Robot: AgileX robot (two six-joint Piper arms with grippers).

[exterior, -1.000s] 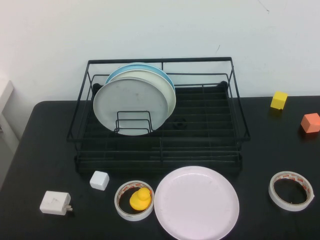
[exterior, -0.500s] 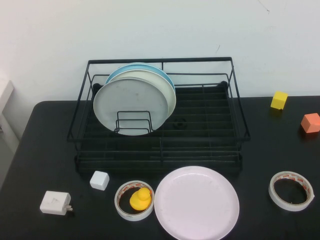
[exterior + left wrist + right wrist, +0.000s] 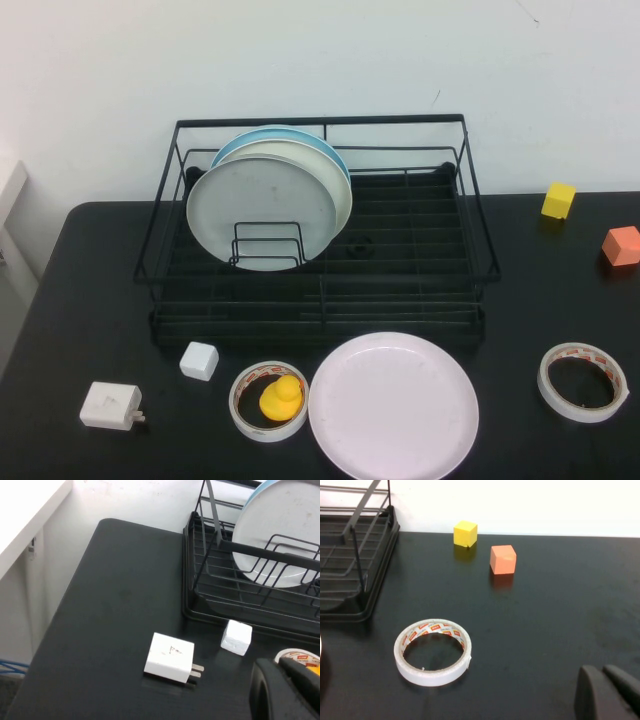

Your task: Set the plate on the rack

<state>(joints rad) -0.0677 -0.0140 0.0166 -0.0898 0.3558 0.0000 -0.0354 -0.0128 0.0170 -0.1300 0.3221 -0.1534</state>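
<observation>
The very pale pink plate [image 3: 393,405] lies flat on the black table, just in front of the rack. The black wire rack [image 3: 320,122] stands at the back middle and holds three upright plates, grey-white [image 3: 255,205], cream and light blue, at its left. The rack also shows in the left wrist view [image 3: 215,595] and the right wrist view [image 3: 355,570]. Neither arm shows in the high view. My left gripper [image 3: 280,666] is shut and empty, well above the table's front left. My right gripper [image 3: 601,671] is shut and empty, over the front right.
A tape roll [image 3: 268,400] with a yellow duck [image 3: 281,396] inside lies left of the pink plate. A white cube [image 3: 199,360] and a white charger [image 3: 111,405] lie further left. Another tape roll [image 3: 582,381], an orange cube [image 3: 621,245] and a yellow cube [image 3: 558,199] are on the right.
</observation>
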